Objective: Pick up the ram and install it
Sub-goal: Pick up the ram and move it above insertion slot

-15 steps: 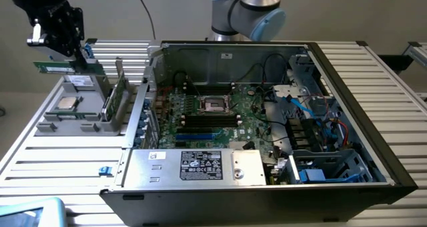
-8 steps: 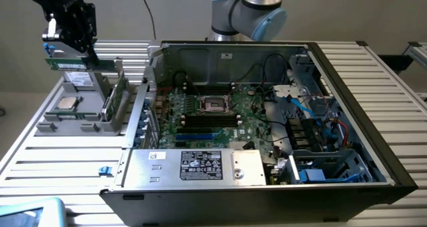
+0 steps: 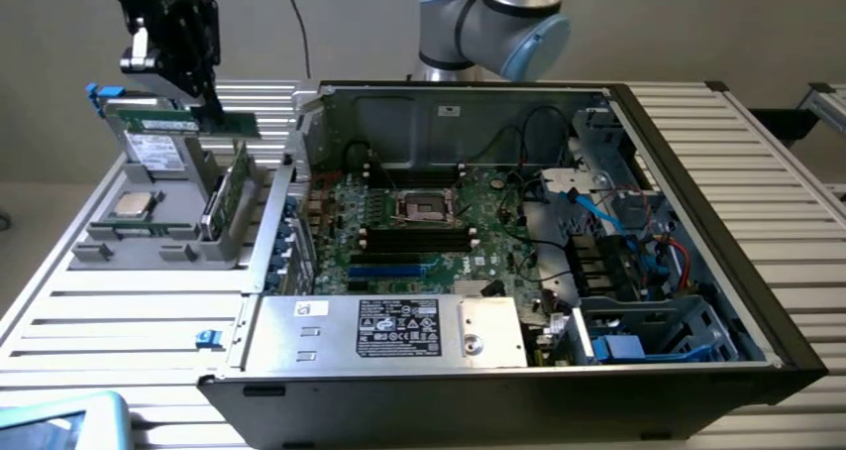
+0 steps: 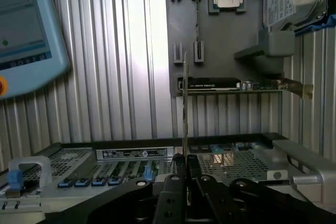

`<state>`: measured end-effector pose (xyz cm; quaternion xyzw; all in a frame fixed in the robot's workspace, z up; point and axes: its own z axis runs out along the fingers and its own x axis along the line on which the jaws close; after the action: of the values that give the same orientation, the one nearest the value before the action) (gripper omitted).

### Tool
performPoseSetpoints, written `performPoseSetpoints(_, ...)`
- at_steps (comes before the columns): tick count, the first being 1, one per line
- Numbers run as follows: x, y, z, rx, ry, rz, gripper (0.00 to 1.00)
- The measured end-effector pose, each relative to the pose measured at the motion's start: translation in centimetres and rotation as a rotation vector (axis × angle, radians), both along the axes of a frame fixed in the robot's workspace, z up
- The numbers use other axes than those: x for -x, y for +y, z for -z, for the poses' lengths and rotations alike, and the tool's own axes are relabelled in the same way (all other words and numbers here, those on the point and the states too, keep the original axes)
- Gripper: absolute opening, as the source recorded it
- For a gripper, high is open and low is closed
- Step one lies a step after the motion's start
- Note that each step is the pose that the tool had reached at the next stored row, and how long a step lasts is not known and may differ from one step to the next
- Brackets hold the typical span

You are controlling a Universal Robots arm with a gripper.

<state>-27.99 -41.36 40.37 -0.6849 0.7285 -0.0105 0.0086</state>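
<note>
An open computer case (image 3: 687, 153) sits on a slatted table (image 3: 106, 321). Beside the case, on the exterior view's left, a parts holder (image 3: 99, 252) carries a processor (image 3: 133, 205) and an upright drive (image 3: 158, 161), with the ram (image 3: 172, 123) above it. Inside the case, a motherboard (image 3: 489, 222) lies on its floor.

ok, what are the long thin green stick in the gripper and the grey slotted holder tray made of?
Long thin green stick: likely fibreglass circuit board, matte green, white label. Grey slotted holder tray: probably plastic, uniform matte grey, moulded-looking slots; could be painted metal.
</note>
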Motion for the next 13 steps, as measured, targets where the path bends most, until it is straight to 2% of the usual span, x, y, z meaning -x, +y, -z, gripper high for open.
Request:
performPoseSetpoints(7,-3.2,-0.05,-0.64,0.0001,0.0001,0.0,0.13)
performPoseSetpoints(13,-5.9,-0.06,-0.81,0.0002,0.0001,0.0,0.13)
